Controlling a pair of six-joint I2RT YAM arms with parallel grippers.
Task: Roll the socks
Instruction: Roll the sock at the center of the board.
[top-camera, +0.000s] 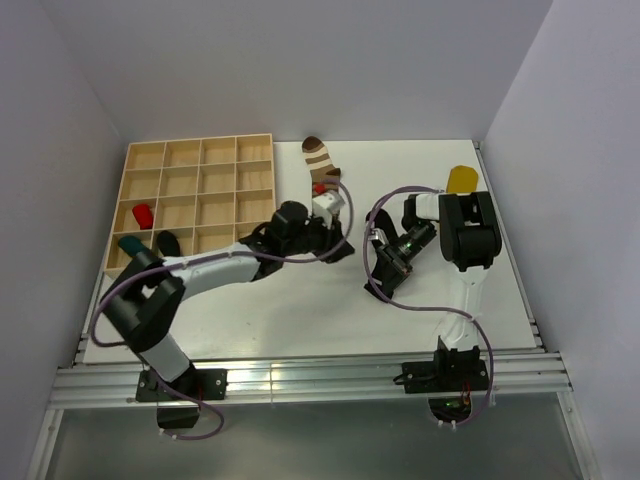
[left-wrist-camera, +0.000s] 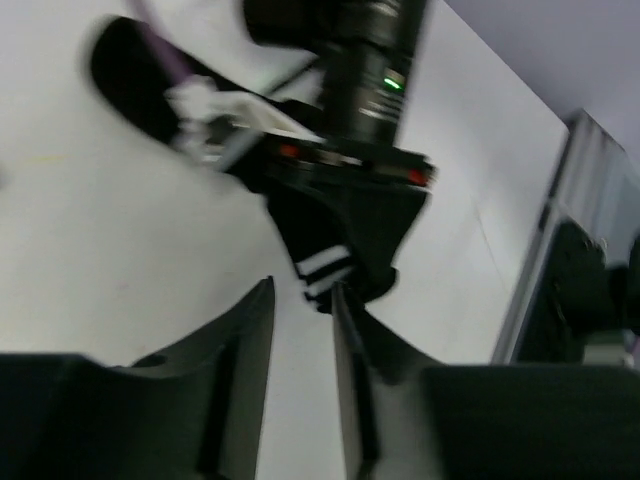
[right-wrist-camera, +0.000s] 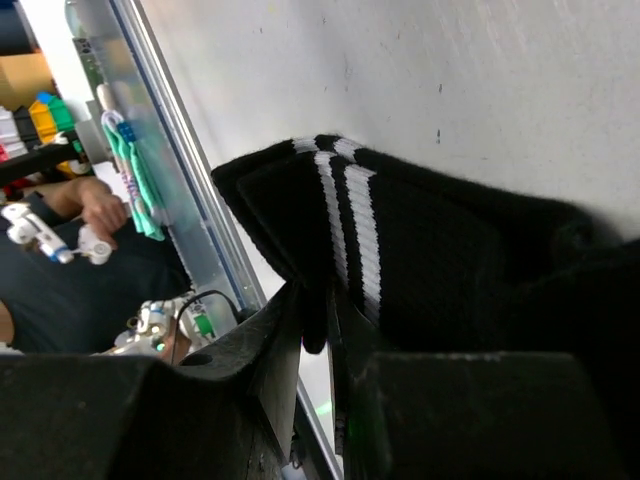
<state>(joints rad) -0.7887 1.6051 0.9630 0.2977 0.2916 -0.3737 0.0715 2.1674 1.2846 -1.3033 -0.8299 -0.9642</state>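
Near the middle of the tabletop, a bit to the right side, lies the black sock with white stripes on its cuff. The right gripper has its jaws pressed close on a fold of the cuff, so it is pinching the sock. The left gripper is moving well above the table, to the left of the striped end. Its jaws are spread a little, with bare tabletop and a bit of the striped cuff showing far below between them, so it holds nothing.

The sock looks soft, light and floppy. It will bend and sag, and a roll may spring open if nobody presses on it. The thick cuff looks like the best place to grab, because the cloth is doubled there and will not slip out as fast.

The cuff end points toward the front edge of the table. The foot end runs back past the right gripper, where its toe shows, so I think the sock lies long-ways from back to front, but I cannot be sure.

Two more socks wait along the far edge: the brown sock near the middle and the yellow sock by the far right corner.
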